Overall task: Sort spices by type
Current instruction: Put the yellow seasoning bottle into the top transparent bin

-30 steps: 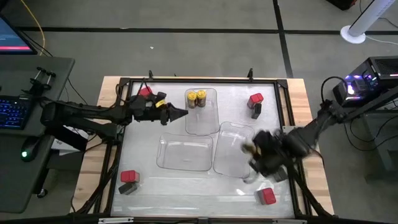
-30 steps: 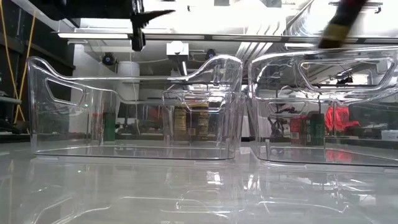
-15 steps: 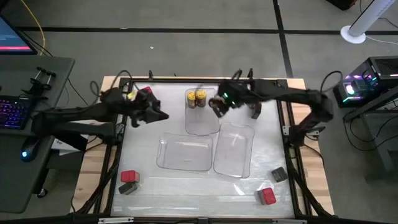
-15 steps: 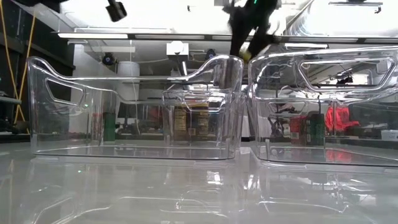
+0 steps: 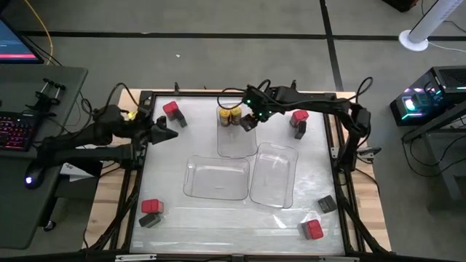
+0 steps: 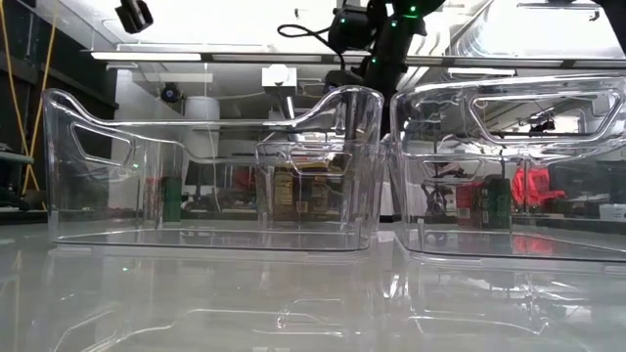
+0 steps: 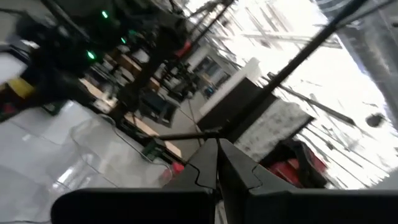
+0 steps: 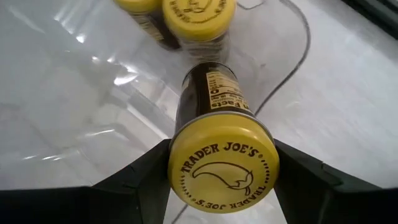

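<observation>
My right gripper hangs over the far clear tray, shut on a yellow-lidded spice jar. Two more yellow-lidded jars stand in that tray's far end. Red and dark spice containers rest on the table in pairs at the far left, far right and near left; a dark one and a red one lie near right. My left gripper is shut on nothing, raised near the table's left edge. My right gripper pinches the jar at its yellow lid, one finger on each opposite side. The fingers come from above, slanting steeply down. The jar is lifted clear above the far tray, tilted, its base pointing down toward the tray floor.
Two more clear trays, one left and one right, stand side by side in the middle of the table. A black frame rims the table. A desk with a keyboard stands off the left side.
My right gripper has swung from the near right of the table toward the far edge and leftward, carrying the yellow-lidded jar to above the far tray. My left gripper has drawn back from the far tray toward the table's left edge and risen.
</observation>
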